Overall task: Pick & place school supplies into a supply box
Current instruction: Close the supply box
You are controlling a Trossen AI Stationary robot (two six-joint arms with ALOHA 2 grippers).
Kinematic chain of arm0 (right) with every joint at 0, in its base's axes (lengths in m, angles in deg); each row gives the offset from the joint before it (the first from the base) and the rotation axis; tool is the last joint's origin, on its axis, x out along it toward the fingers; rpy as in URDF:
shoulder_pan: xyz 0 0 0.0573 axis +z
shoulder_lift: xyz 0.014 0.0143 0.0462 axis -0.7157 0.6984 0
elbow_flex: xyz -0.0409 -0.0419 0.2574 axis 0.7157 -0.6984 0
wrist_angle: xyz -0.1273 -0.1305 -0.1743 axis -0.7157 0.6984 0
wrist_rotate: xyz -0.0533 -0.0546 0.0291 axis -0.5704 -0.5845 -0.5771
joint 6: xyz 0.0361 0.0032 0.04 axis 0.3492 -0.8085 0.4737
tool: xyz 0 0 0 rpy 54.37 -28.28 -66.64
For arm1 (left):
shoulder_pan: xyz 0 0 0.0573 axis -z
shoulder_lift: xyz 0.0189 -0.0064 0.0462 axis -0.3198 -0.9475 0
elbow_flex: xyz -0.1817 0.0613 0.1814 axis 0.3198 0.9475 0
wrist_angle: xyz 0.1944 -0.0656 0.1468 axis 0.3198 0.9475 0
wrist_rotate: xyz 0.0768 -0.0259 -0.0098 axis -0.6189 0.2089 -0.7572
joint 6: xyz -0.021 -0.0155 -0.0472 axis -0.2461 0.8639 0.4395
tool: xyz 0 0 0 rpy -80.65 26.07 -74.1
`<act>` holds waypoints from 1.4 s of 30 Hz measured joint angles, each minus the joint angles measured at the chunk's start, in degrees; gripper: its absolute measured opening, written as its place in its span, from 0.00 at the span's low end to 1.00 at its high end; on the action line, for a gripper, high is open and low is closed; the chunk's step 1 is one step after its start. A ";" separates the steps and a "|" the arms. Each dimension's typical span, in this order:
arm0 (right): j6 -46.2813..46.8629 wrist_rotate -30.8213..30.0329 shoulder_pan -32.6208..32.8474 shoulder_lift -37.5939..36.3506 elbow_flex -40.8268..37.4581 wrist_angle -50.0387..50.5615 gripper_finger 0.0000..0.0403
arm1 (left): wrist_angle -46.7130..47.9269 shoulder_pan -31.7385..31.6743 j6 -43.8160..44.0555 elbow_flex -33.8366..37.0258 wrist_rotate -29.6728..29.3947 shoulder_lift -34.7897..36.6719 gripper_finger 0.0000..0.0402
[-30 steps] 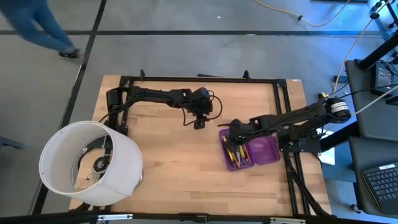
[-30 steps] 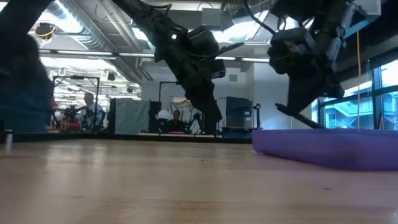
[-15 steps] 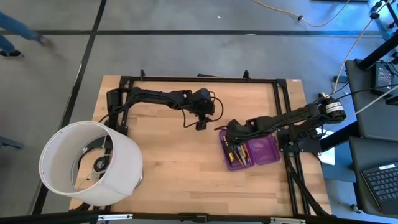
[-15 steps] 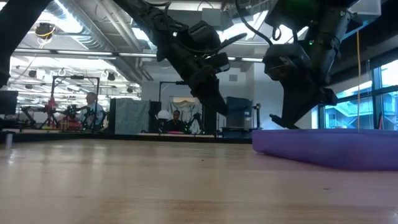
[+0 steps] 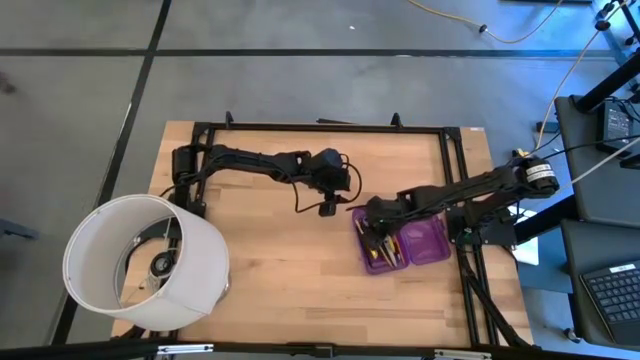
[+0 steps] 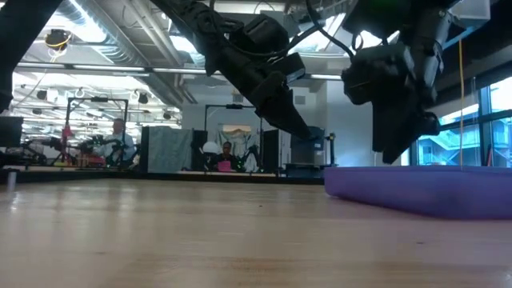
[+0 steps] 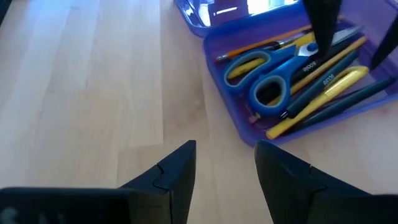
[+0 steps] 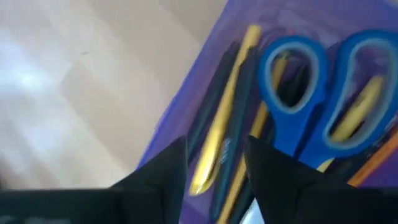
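Observation:
The purple supply box (image 5: 425, 243) lies open on the table's right part, its lid (image 7: 211, 12) folded back. In it lie blue-handled scissors (image 7: 267, 74), yellow and orange pencils (image 7: 323, 84) and dark pens (image 8: 245, 93). My right gripper (image 5: 372, 227) is open and points down into the box's left half, over the pencils (image 8: 224, 134) and scissors (image 8: 323, 81). Its fingers (image 7: 318, 25) also show in the left wrist view. My left gripper (image 5: 327, 209) is open and empty. It hovers above bare wood just left of the box (image 7: 231, 121). My right gripper's fingertips (image 7: 318, 43) hang just above the supplies in the box. They do not touch the scissors or the pens.
A big white cylinder like a lampshade (image 5: 145, 262) stands at the table's near left corner. A black frame (image 5: 320, 127) runs round the table's edges. In the low view the right fingertips show just above the box's wall (image 6: 424, 192). People (image 6: 118, 140) sit far off in the room.
My right gripper has opened over the box. Its fingertips showed above the box's wall in the low view and still do. My left gripper has moved a little toward the table's right and near edges, closer to the box.

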 joint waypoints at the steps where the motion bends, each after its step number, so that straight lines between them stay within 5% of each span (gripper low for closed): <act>1: 0.89 1.17 0.00 -0.68 0.00 0.08 0.42 | 0.18 0.09 0.00 0.00 0.00 0.00 0.39; 9: 3.24 0.42 0.00 -10.91 0.02 11.03 0.44 | -3.02 1.45 2.20 -0.02 2.09 -0.05 0.39; 19: 10.22 -11.07 0.33 -24.02 0.04 31.36 0.44 | -11.32 8.47 1.95 0.00 3.32 -3.24 0.39; 27: 9.93 -18.02 0.13 -25.29 0.04 38.08 0.44 | -17.44 9.92 5.84 -0.04 -4.83 -9.12 0.39; 42: 13.21 -20.37 -1.33 -25.22 0.04 44.24 0.44 | -18.11 9.39 9.33 -0.14 -4.58 -10.65 0.39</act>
